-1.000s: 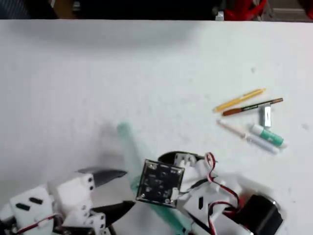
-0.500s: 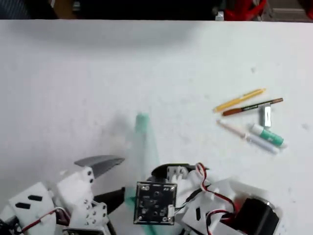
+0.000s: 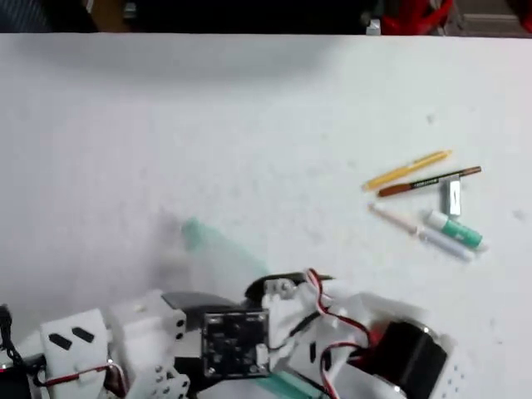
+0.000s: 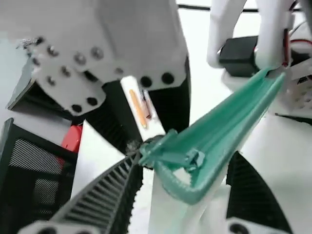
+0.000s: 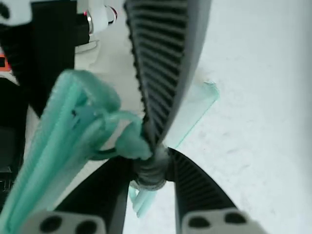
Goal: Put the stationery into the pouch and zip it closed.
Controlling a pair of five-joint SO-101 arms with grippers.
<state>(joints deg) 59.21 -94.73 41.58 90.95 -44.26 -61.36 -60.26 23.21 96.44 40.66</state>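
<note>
- At the near edge of the table [image 3: 266,108], I have both arms crowded onto one end of the green pouch [image 3: 212,243]; its other end points away from them, out over the tabletop.
- The right claw [image 5: 151,168] is pinched tight on the pouch's zip tab [image 5: 129,141], with no gap left between its tips.
- The left claw [image 4: 190,161] stands wide apart and holds nothing. Its ribbed fingers [image 4: 114,187] sit either side of the pouch's edge, one tip right beside the zip tab.
- From the left wrist camera, the pouch's two lips look parted — I judge the mouth at least partly unzipped, though I cannot tell how far along.
- Nothing is packed yet. The yellow pen [image 3: 407,169], brown pencil [image 3: 430,181], pale pen [image 3: 397,219] and green-and-white stick [image 3: 455,229] lie together well apart from the pouch, out beyond the right arm.
- By my reading this is the opening stage — getting the pouch held and its mouth spread. Still to do is every pick-up, each insertion and the final zip.
</note>
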